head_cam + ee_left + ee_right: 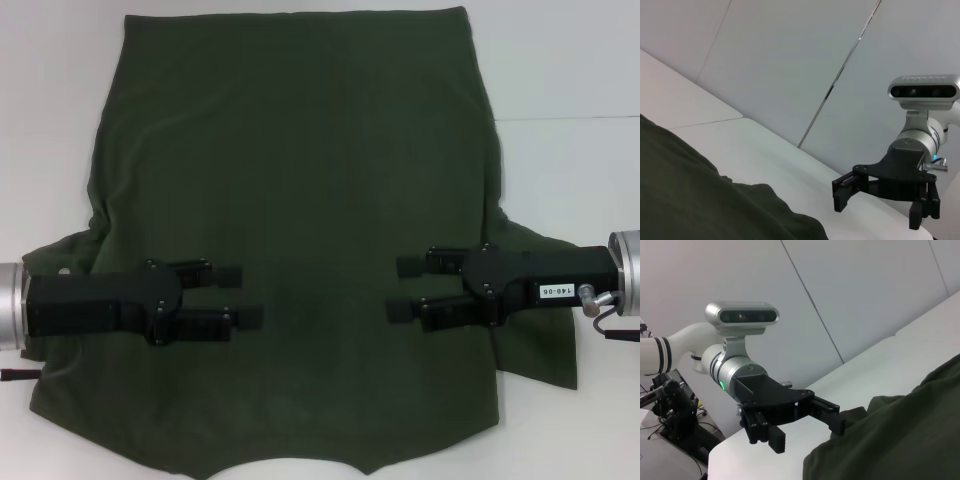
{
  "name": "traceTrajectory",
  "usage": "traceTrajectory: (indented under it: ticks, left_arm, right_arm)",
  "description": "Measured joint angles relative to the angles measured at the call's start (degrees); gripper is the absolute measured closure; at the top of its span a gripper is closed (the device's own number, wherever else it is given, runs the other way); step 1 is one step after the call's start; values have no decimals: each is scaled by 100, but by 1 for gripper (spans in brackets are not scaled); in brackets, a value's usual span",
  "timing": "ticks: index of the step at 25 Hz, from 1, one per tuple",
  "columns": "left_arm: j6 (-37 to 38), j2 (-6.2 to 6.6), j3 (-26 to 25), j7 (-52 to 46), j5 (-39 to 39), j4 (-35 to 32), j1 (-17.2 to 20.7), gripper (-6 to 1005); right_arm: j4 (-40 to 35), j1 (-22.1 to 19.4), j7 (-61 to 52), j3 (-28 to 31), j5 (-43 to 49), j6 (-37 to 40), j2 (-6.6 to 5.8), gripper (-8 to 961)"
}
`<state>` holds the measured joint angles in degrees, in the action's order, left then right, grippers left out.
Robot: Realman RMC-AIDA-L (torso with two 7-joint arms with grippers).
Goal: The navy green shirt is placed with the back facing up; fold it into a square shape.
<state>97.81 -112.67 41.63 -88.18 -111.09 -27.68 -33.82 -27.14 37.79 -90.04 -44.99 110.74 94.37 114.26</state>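
White table (570,60) w/ navy green shirt (300,180) spread flat; left end effector (245,297) & right end effector (403,289) above it, both fingers apart.

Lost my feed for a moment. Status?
Left gripper and right gripper open, hovering over the navy green shirt. Shirt spread flat on the table, unfolded. Nothing in the way.

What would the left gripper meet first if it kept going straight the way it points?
Probably the right gripper, facing it across the navy green shirt. The left gripper points at it; relative heights are unclear.
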Motion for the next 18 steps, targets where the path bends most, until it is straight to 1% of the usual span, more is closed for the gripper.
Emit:
traceTrajectory:
  ticks: [11, 15, 18]
  left_arm:
    - [-56, 17, -65, -95, 28, 0, 71, 125]
    - [-61, 29, -350, -238, 43, 8, 109, 125]
    - [8, 59, -680, -586, 50, 2, 119, 125]
  right_arm:
    - [30, -9, 66, 0, 0, -12, -1, 11]
    - [33, -9, 66, 0, 0, -6, -13, 11]
    - [36, -9, 66, 0, 1, -3, -22, 11]
